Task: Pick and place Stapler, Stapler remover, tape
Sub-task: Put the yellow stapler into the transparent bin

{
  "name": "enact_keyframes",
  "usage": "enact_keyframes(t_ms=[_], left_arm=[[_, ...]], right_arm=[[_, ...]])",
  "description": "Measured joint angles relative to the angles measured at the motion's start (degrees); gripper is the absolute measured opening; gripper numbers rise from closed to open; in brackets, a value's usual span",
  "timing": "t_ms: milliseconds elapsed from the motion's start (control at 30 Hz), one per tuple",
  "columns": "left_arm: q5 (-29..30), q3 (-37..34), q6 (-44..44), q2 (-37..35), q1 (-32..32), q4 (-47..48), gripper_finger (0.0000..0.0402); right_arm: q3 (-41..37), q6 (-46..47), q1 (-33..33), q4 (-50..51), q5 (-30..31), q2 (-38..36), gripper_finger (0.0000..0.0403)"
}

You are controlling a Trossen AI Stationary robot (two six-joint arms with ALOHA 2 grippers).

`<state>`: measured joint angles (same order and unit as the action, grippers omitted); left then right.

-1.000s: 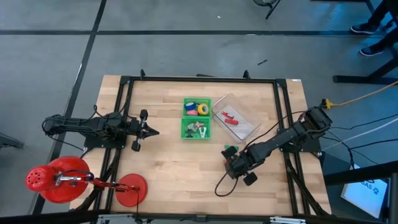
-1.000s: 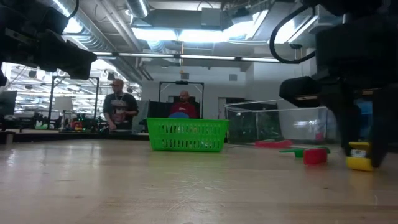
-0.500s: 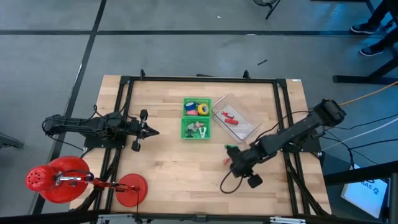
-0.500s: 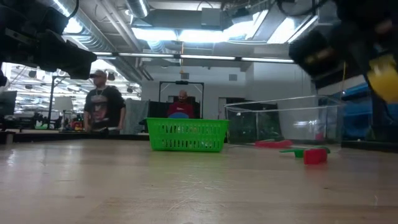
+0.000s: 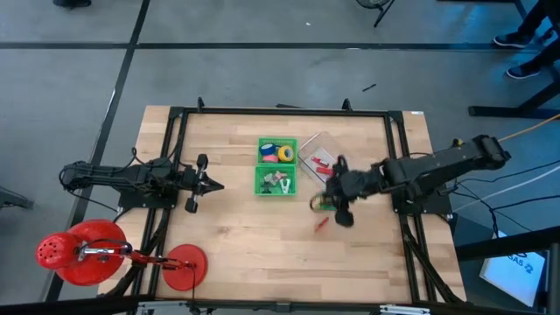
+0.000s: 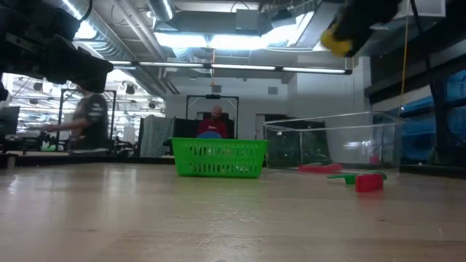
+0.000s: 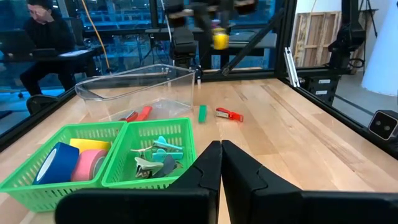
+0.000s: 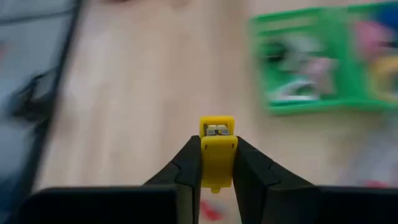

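Observation:
My right gripper [image 5: 327,201] hangs high over the table, just near of the clear bin [image 5: 346,175], shut on a small yellow stapler [image 8: 217,134]. That stapler also shows in the low view [image 6: 336,36] and the left wrist view [image 7: 219,40]. A green two-part basket [image 5: 278,192] holds tape rolls [image 7: 68,163] in its far part and grey-white staple removers [image 7: 155,163] in its near part. A red stapler [image 7: 229,114] and a green piece [image 7: 202,112] lie on the wood. My left gripper [image 5: 219,185] waits shut at the table's left. My right gripper pinches the yellow stapler's two long sides [image 8: 217,158] between its two fingers [image 8: 189,158]. The fingers slant down from the table's right side and lie along the stapler. Its end with the metal bits [image 8: 216,129] sticks out past the fingertips. The stapler is lifted clear of the table.
The clear bin holds red staplers [image 5: 322,166]. A black frame [image 5: 280,111] runs round the table's edges. A red lamp stands at the near left corner. People [image 6: 86,124] show in the room beyond the far edge.
My right gripper has risen from the tabletop with the yellow stapler. It has gone toward the far edge and the clear bin, rolling as it went. The stapler, low by the table before, now hangs high and clear.

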<state>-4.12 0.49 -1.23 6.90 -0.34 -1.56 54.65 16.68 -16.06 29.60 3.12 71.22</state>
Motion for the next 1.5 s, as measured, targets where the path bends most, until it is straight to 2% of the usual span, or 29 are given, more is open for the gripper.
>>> enact_keyframes(t_ms=[100, 167, 533, 867, 1000, 1500], left_arm=[[0.00, 0.00, 0.00, 0.00, 0.00, 0.00, 0.0007], [0.00, 0.00, -0.01, 0.00, 0.00, -0.01, 0.0006], [0.00, 0.02, 0.00, 0.00, 0.00, 0.00, 0.0008], [0.00, 0.00, 0.00, 0.00, 0.00, 0.00, 0.0004], [0.00, 0.01, -0.01, 0.00, 0.00, 0.00, 0.0007], [0.00, 0.00, 0.00, 0.00, 0.00, 0.00, 0.0007]], right_arm=[[0.01, 2.44, 4.04, 1.88, 5.31, -0.98, 0.0060], [0.00, 2.64, 6.89, 2.94, 6.31, -0.96, 0.0060], [0.00, -0.38, 22.38, 4.43, 6.37, -0.11, 0.0060], [0.00, -2.15, 33.96, 4.71, 3.88, 7.28, 0.0060], [0.00, -2.10, 36.16, 4.64, 1.56, 10.71, 0.0060], [0.00, -8.15, 36.53, 1.50, 1.76, 22.55, 0.0060]])
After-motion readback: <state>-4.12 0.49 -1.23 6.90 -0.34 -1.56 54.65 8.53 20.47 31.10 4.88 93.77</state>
